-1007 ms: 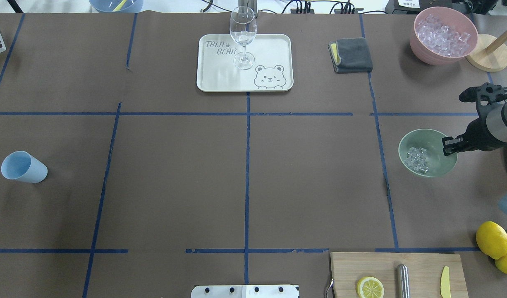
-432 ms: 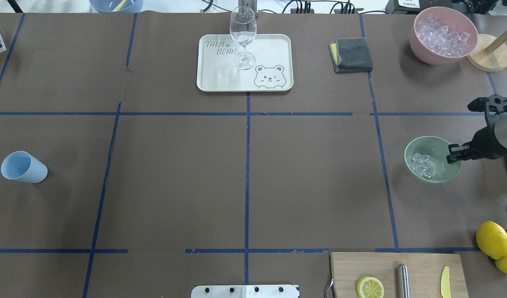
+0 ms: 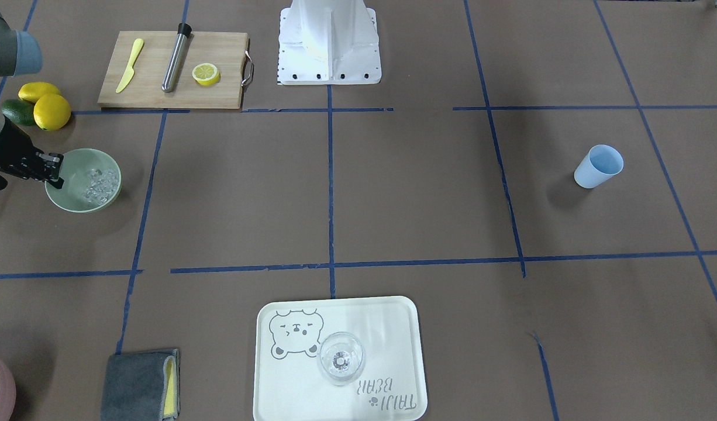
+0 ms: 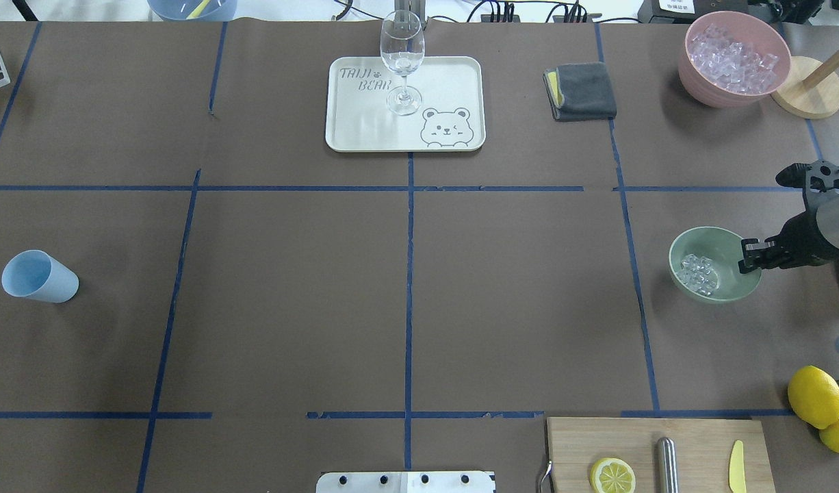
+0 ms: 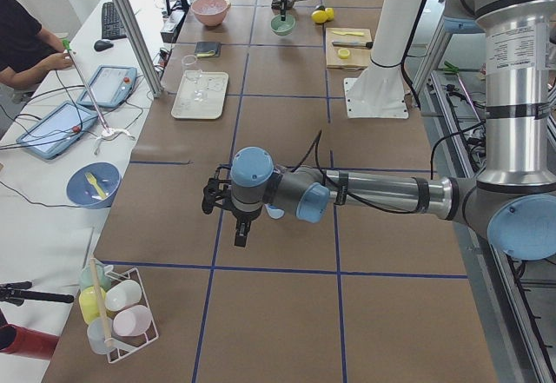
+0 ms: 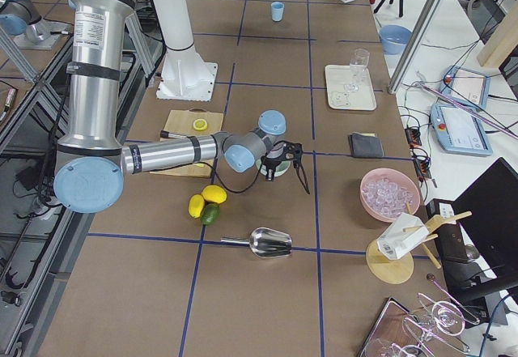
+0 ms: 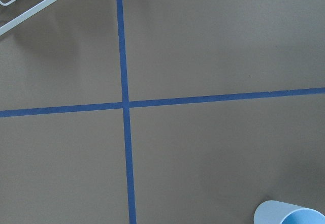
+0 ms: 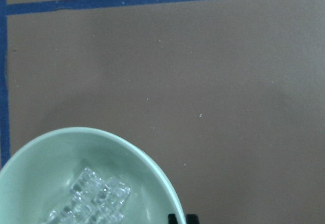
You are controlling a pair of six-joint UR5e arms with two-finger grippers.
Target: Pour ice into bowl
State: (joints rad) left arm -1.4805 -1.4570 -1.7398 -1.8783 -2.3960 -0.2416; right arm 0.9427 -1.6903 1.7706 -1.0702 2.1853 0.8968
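The mint-green bowl point(image 4: 726, 244) sits at the table's right side with a small heap of clear ice point(image 4: 698, 272) in its bottom. My right gripper point(image 4: 749, 257) is shut on the bowl's right rim, one finger inside and one outside. In the front-facing view the same grip point(image 3: 54, 170) shows on the bowl point(image 3: 78, 159) beside the ice point(image 3: 99, 182). The right wrist view looks down on the bowl point(image 8: 40, 168) and ice point(image 8: 94, 198). My left gripper point(image 5: 224, 206) hovers near the blue cup point(image 4: 37, 276); I cannot tell its state.
A pink bowl point(image 4: 693, 75) full of ice stands at the back right by a wooden stand point(image 4: 808, 96). A grey cloth point(image 4: 584, 90), a tray point(image 4: 454, 82) with a wine glass point(image 4: 402, 58), lemons point(image 4: 814, 396) and a cutting board point(image 4: 700, 445) surround the area.
The bowl, held by my right gripper, has come down and shifted slightly right and toward the robot. The ice has settled in its bottom.
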